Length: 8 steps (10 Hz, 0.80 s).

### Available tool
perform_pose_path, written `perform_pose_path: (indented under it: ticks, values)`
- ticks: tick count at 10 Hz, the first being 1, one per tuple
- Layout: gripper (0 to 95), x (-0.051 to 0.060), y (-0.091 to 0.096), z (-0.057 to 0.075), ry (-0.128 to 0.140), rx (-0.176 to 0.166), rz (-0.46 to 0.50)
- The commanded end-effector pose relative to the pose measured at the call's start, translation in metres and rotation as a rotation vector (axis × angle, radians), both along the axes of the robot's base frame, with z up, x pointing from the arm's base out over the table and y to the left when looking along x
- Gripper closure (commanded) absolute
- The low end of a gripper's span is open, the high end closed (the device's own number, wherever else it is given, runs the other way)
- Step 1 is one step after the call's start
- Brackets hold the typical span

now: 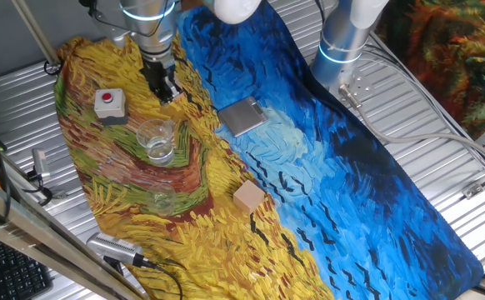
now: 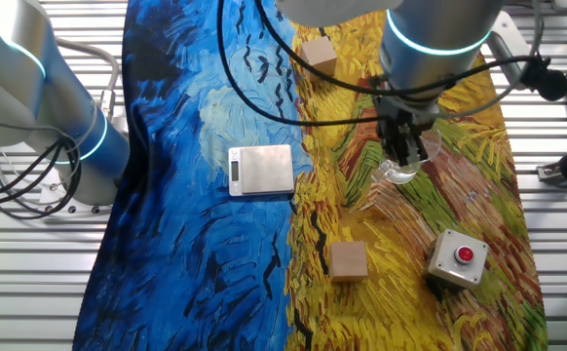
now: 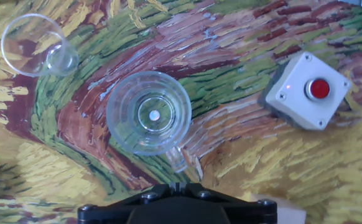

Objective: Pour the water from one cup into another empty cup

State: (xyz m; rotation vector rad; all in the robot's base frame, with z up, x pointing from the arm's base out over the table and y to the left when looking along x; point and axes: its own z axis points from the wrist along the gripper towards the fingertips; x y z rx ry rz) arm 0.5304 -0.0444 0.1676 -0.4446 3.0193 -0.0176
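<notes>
The larger clear tumbler [image 1: 157,139] stands upright on the yellow part of the cloth, with water showing only as glints at its thick base. It sits in the middle of the hand view [image 3: 148,113]. The smaller clear cup [image 1: 162,198] stands upright and apart from it, nearer the cloth's front edge, and at the upper left of the hand view [image 3: 35,45]. My gripper [image 1: 162,87] hangs above the cloth just behind the tumbler, clear of it. In the hand view the gripper [image 3: 176,185] has its jaws together and holds nothing. In the other fixed view the gripper [image 2: 405,154] partly hides the tumbler [image 2: 400,174].
A grey box with a red button [image 1: 109,104] stands left of the gripper and also shows in the hand view [image 3: 308,90]. A silver scale [image 1: 242,116] lies on the blue part of the cloth. One wooden block [image 1: 248,197] lies near the front, another [image 2: 348,261] near the button box.
</notes>
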Motion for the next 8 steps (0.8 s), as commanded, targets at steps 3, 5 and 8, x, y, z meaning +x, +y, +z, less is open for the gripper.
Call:
perform_pose_path:
  ticks: [3, 5, 8]
  values:
    - [95.0, 0.006, -0.009, -0.006, -0.028, 0.029, 0.103]
    - [95.0, 0.007, -0.010, -0.008, -0.032, 0.043, 0.135]
    - [95.0, 0.010, -0.011, -0.012, -0.028, 0.056, 0.184]
